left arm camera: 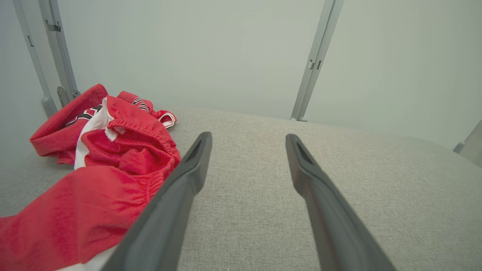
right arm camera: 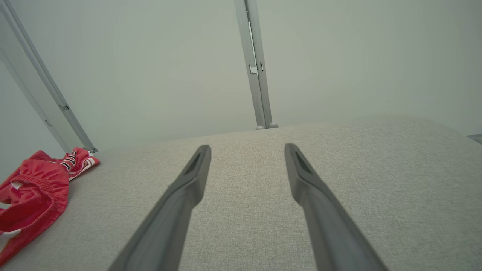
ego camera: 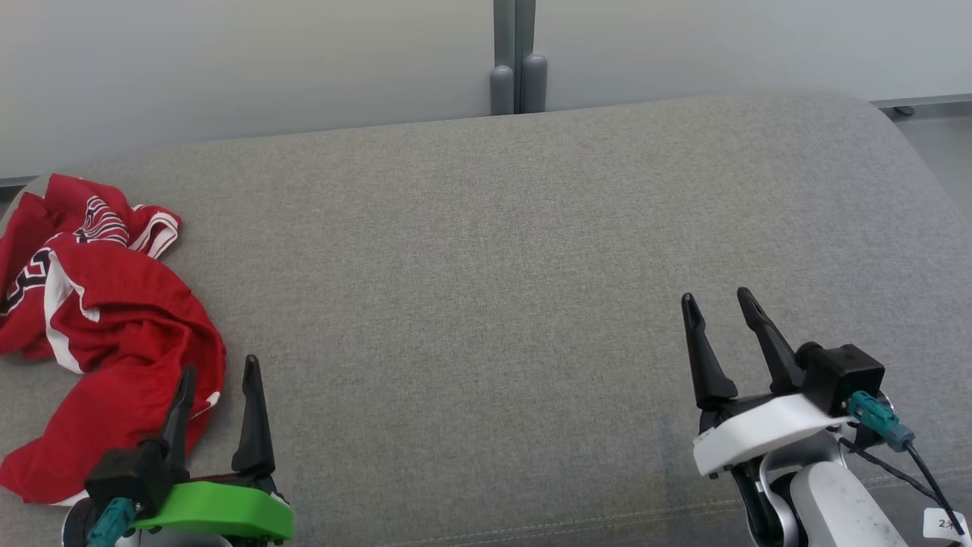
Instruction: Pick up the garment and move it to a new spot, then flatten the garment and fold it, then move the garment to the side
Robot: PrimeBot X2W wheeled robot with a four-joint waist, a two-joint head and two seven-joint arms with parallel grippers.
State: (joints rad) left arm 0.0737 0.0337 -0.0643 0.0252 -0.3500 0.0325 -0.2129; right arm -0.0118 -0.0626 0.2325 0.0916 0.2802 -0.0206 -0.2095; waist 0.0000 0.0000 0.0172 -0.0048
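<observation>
Red with white trim, your garment (ego camera: 129, 327) lies crumpled at the left edge of the grey fabric cushion (ego camera: 493, 243), elastic waistband (left arm camera: 143, 130) bunched on top. Your left gripper (ego camera: 219, 366) sits near the front-left corner, jaws spread wide and empty, one finger right beside the cloth, can't tell if it touches. Right gripper (ego camera: 715, 295) is toward the front-right corner, jaws wide apart too, nothing in them, well apart from the garment.
</observation>
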